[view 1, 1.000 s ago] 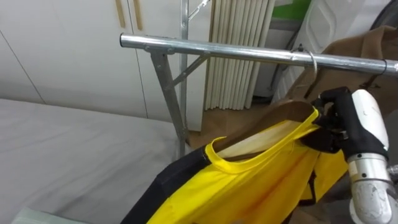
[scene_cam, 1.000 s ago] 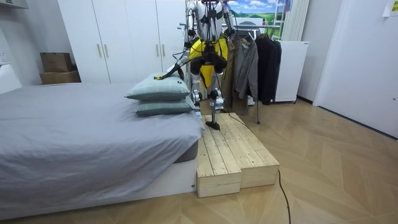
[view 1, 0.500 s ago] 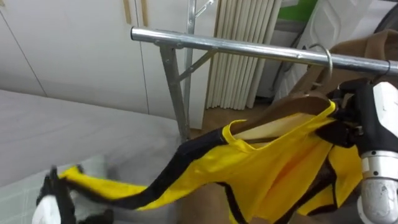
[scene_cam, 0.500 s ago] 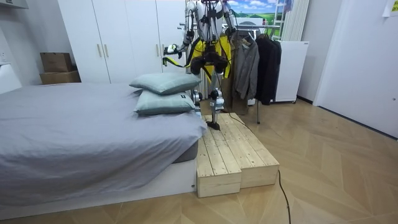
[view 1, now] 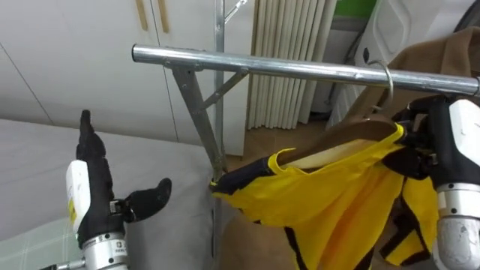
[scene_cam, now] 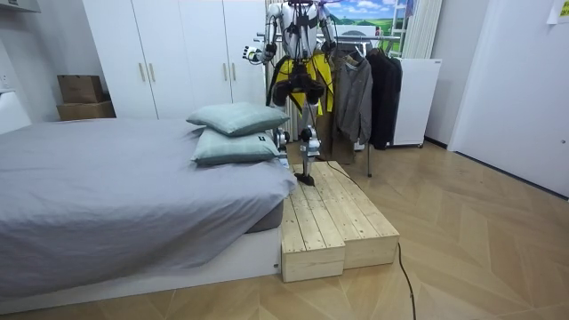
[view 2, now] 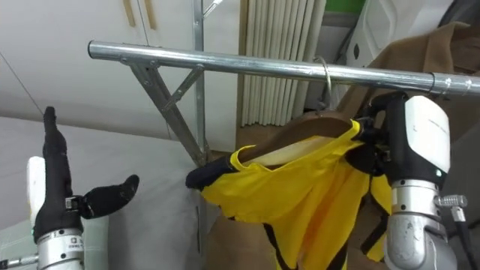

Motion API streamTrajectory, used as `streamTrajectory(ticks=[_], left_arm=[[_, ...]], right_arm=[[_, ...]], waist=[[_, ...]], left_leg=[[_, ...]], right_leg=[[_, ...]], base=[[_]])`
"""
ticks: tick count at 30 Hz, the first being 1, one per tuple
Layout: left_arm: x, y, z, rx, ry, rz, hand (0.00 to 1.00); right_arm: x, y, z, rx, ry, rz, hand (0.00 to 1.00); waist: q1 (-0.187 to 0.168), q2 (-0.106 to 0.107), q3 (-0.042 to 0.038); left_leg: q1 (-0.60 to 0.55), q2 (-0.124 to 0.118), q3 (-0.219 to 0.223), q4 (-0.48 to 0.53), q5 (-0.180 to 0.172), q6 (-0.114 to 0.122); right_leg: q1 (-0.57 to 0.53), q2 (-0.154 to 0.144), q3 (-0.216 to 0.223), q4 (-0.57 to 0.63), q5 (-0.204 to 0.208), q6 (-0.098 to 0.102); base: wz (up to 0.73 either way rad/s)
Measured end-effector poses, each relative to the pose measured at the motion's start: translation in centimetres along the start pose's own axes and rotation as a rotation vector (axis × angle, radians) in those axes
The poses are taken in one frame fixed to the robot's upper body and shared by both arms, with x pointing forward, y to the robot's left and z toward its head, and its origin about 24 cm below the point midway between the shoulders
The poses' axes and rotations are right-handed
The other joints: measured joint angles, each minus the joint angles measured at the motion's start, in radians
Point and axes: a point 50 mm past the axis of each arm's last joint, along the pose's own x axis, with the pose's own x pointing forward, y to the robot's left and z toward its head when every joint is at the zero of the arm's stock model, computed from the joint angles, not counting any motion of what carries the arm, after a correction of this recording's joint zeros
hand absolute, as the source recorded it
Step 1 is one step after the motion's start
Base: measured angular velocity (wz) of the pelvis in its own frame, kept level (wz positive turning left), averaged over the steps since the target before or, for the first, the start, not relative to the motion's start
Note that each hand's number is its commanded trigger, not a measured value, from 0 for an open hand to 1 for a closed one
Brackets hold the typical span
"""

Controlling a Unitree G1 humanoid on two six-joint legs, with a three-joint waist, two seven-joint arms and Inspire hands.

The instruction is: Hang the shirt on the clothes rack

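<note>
Yellow cloth with black trim, the shirt [view 1: 330,199] hung on a wooden hanger [view 1: 360,129] whose wire hook [view 1: 388,73] was looped over the metal rail [view 1: 262,66]. The right hand [view 1: 454,142] was at the hanger's right end, its dark fingers curled round the hanger and the shirt's shoulder there. The left hand [view 1: 94,199] was raised well to the left of the shirt, empty, with fingers straight and pointing up and the thumb spread out sideways. A brown coat [view 1: 442,52] hung on the rail just beyond the hook. In the room view the robot stood on a wooden platform [scene_cam: 333,222] beside the bed [scene_cam: 107,196], close to the rail.
</note>
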Motion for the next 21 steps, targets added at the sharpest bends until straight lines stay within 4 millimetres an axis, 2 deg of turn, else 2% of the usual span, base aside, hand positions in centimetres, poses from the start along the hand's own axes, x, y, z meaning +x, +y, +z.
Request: streamTrajectory(ticks=[12, 21], left_arm=[[0.1, -0.4, 1.5, -0.039, -0.06, -0.056, 0.0], [0.1, -0.5, 1.5, -0.062, -0.055, -0.067, 0.0]], right_arm=[[-0.1, 0.0, 0.0, 0.019, -0.007, 0.001, 1.0], [-0.1, 0.1, 0.0, 0.032, -0.009, 0.001, 1.0]], waist=[[-0.01, -0.002, 0.0011], [-0.008, -0.003, 0.0019]], left_leg=[[0.015, 0.0, 0.018, -0.001, 0.0, 0.0], [0.016, 0.0, 0.02, -0.002, 0.0, 0.0]], right_leg=[[0.011, 0.001, 0.014, -0.001, -0.007, -0.003], [0.012, 0.002, 0.022, -0.001, -0.008, -0.002]], base=[[-0.03], [-0.02]])
